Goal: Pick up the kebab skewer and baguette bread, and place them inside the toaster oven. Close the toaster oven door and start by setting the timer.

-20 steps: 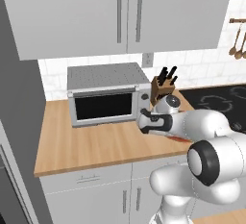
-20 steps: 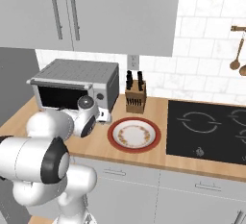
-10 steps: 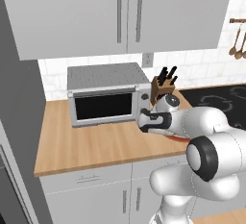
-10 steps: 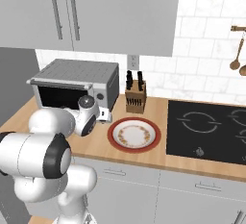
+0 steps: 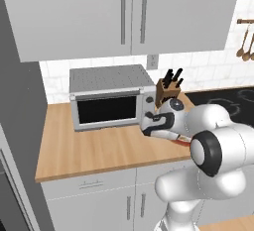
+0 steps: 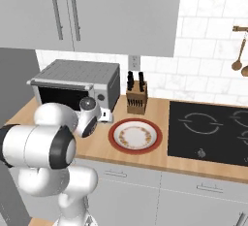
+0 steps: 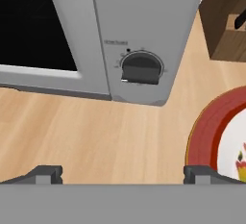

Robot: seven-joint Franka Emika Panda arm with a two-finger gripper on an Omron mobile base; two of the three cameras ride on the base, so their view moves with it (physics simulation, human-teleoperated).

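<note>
The silver-grey toaster oven stands at the back of the wooden counter. Its door, with the dark glass window, is shut. My gripper is open and holds nothing. It hovers low over the counter in front of the oven's right panel. In the hand view a round dark knob on that panel lies straight ahead, apart from the fingertips. The kebab skewer and the baguette bread are out of view.
A red-rimmed plate with nothing on it lies on the counter right of my hand. A wooden knife block stands beside the oven. A black cooktop lies further right. Wall cabinets hang above.
</note>
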